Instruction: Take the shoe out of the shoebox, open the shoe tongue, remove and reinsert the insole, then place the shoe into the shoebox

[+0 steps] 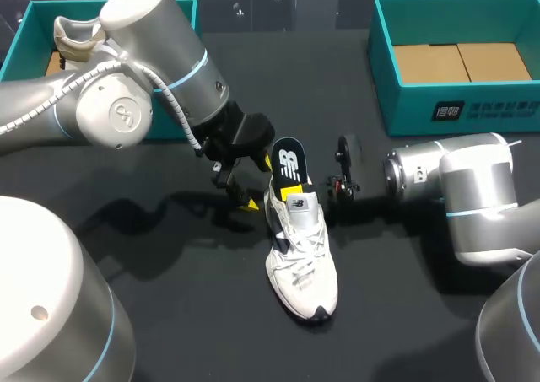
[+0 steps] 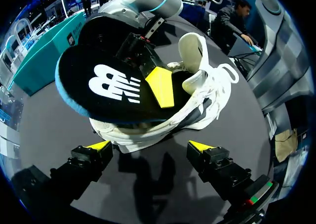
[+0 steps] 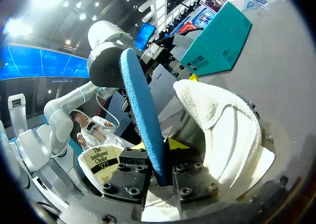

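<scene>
Pinching insole (image 1: 288,164) half out of shoe (image 1: 302,260) with right tool (image 3: 160,147)
Holding left tool (image 2: 150,146) spread apart just beside heel, likely to steady shoe.

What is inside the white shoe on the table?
A black insole, its rear sticking up from the opening, pinched between the fingers of the right gripper. The shoe hides how far its front reaches toward the toe.

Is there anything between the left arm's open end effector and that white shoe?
Nothing visible. The left end effector is open, with only bare table between it and the shoe. The insole sticks up out of the shoe, clamped by the right end effector.
</scene>
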You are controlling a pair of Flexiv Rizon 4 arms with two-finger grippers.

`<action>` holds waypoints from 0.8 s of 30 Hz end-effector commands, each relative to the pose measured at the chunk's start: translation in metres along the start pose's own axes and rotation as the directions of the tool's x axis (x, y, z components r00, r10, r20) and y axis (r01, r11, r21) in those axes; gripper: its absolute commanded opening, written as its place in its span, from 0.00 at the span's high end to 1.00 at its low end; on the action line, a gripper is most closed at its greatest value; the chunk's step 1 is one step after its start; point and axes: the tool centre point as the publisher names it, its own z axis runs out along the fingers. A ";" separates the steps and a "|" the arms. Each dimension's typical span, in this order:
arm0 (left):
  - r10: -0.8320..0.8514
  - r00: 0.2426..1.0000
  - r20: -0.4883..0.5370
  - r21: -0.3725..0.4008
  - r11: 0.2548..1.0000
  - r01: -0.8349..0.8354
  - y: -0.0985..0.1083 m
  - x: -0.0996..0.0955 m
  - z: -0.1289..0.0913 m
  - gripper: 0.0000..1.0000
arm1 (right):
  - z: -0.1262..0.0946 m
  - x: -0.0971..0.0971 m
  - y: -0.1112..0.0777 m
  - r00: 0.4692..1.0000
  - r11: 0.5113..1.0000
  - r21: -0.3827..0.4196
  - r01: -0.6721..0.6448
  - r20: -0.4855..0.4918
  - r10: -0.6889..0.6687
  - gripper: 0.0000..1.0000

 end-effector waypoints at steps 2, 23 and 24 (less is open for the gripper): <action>0.000 1.000 0.001 -0.002 1.000 0.000 0.000 0.000 0.000 0.00 | 0.005 0.006 0.017 1.000 0.998 0.056 0.026 0.000 -0.026 0.65; 0.000 1.000 0.001 -0.002 1.000 0.000 0.000 0.000 0.000 0.00 | 0.001 -0.014 0.017 0.999 0.998 0.052 -0.036 -0.005 0.037 1.00; 0.000 1.000 0.001 -0.002 1.000 0.000 0.000 0.000 0.000 0.00 | 0.000 -0.014 0.013 0.999 0.998 0.047 -0.047 -0.001 0.047 1.00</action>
